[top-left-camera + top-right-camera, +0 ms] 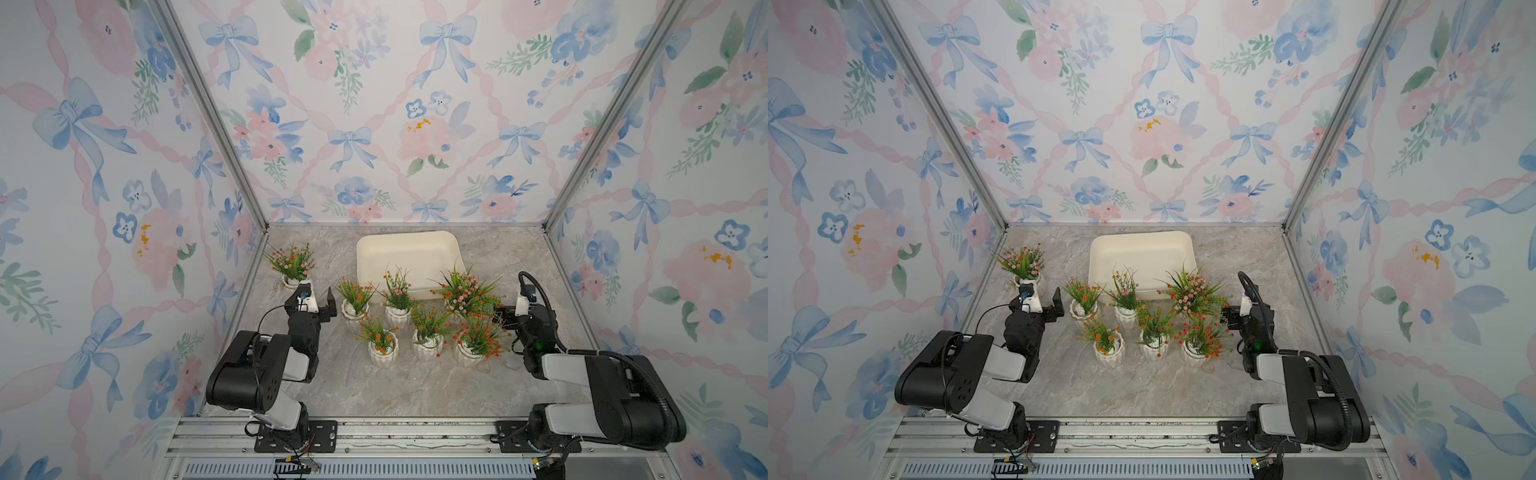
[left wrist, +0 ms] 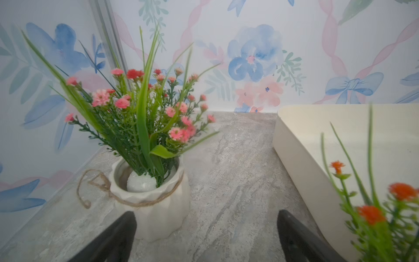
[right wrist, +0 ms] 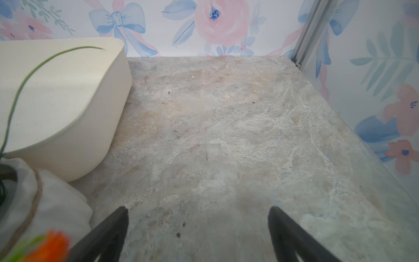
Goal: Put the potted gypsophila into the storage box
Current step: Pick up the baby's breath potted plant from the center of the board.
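The cream storage box (image 1: 409, 257) (image 1: 1142, 253) lies at the back of the table with nothing in it. Several potted gypsophila stand in front of it in both top views. One pink-flowered pot (image 1: 293, 270) (image 2: 158, 204) is alone at the far left. A cluster (image 1: 428, 328) (image 1: 1154, 328) sits in the middle. My left gripper (image 1: 319, 296) (image 2: 206, 226) is open between the lone pot and the cluster, holding nothing. My right gripper (image 1: 503, 316) (image 3: 197, 224) is open over bare table, right of the cluster, beside a white pot (image 3: 45, 204).
Flowered walls close in the left, back and right sides, with metal posts (image 1: 257, 208) (image 1: 552, 212) at the back corners. An aluminium rail (image 1: 415, 436) runs along the front edge. Bare marble table (image 3: 226, 113) lies right of the box.
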Controlling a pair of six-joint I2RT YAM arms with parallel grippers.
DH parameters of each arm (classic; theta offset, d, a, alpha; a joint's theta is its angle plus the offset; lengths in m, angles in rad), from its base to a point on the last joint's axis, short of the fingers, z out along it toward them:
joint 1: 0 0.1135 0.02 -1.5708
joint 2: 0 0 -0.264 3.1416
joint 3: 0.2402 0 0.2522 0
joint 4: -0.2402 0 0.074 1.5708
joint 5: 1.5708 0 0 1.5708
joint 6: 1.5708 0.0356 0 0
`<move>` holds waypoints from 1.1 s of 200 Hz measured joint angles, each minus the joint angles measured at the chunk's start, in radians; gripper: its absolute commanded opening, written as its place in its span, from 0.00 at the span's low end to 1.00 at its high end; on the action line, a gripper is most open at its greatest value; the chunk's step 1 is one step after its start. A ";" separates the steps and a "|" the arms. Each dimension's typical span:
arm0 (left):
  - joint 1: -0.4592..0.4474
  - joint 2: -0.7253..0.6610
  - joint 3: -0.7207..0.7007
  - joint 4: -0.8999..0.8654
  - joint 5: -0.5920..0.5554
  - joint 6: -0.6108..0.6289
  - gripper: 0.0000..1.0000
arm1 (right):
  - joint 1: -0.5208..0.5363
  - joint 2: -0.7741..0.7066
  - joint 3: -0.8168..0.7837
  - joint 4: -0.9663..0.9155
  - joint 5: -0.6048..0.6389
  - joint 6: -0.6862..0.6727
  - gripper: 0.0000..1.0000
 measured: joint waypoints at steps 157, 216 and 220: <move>0.000 0.000 0.000 0.000 0.000 0.000 0.98 | -0.011 0.000 0.000 0.000 0.000 0.005 0.97; 0.000 0.000 0.000 0.000 0.034 0.003 0.98 | -0.010 0.000 0.000 0.000 0.001 0.004 0.97; 0.000 0.000 0.000 0.000 0.036 0.004 0.98 | -0.010 0.000 0.000 0.000 0.001 0.004 0.97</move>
